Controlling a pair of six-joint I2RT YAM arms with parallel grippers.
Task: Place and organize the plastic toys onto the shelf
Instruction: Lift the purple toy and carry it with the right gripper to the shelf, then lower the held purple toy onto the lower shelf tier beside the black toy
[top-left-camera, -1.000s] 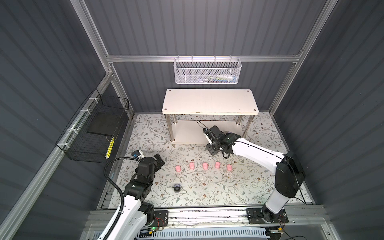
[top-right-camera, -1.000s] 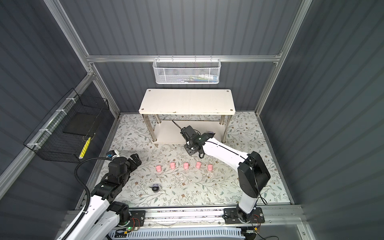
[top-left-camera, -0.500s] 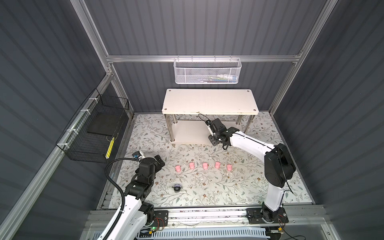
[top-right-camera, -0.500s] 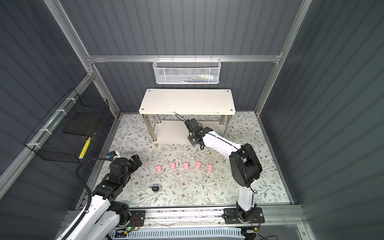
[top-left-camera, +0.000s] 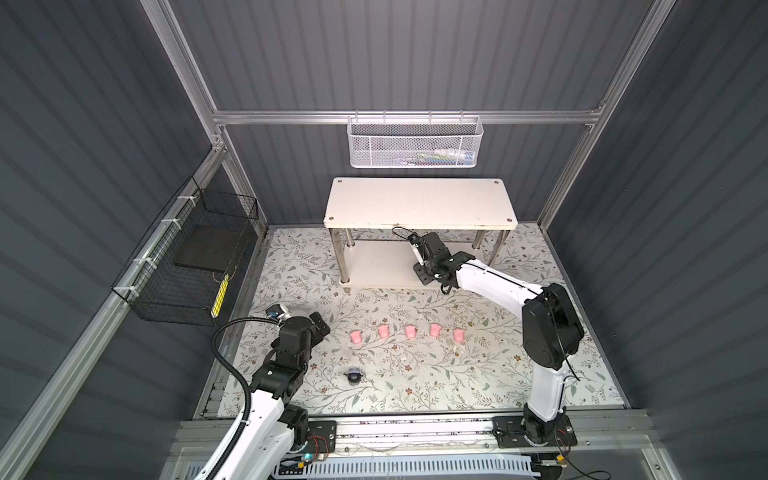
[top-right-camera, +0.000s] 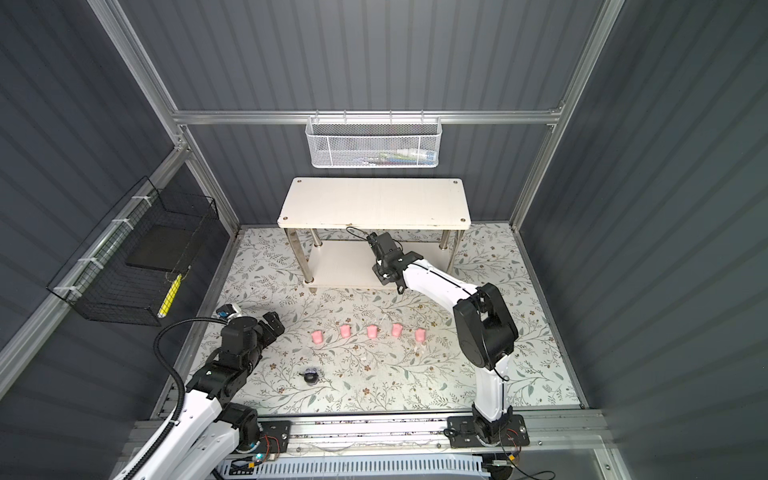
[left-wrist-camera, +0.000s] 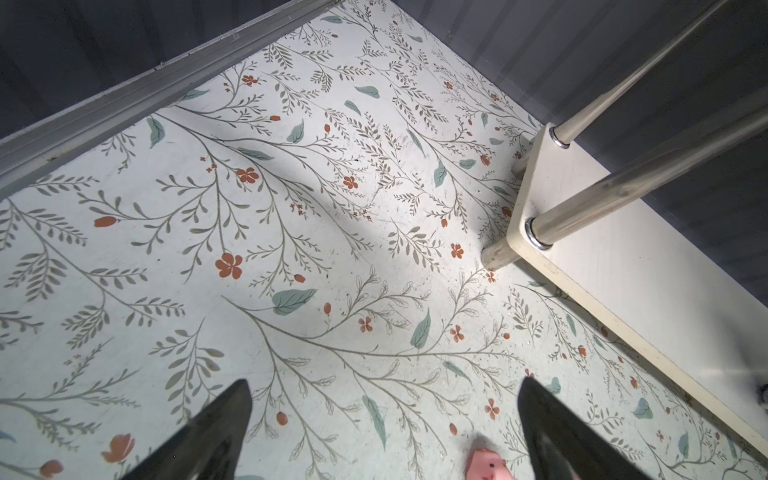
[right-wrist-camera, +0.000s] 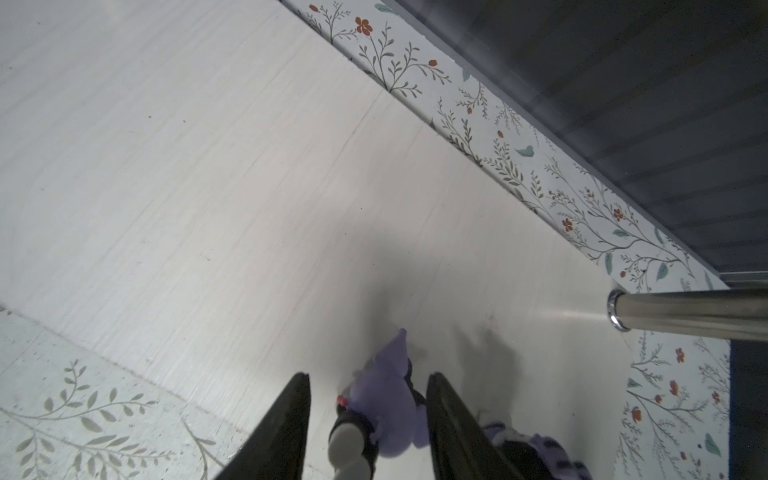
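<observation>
Top views: the shelf was bare on top. Five pink toys sat in a row on the floral mat, and a purple-and-black toy lay nearer the rail, all well apart from the shelf.

Left wrist: the left gripper hung wide open over the mat, holding nothing, with one pink toy at the frame edge.

Right wrist: the right gripper straddled a lavender toy on the lower tier, just beside a second lavender toy. Its jaws were partly parted with a gap on one side, and blur hid whether it gripped; judged the set-down step, the next move calling for a clean release and a straight withdrawal that knocks neither toy.
</observation>
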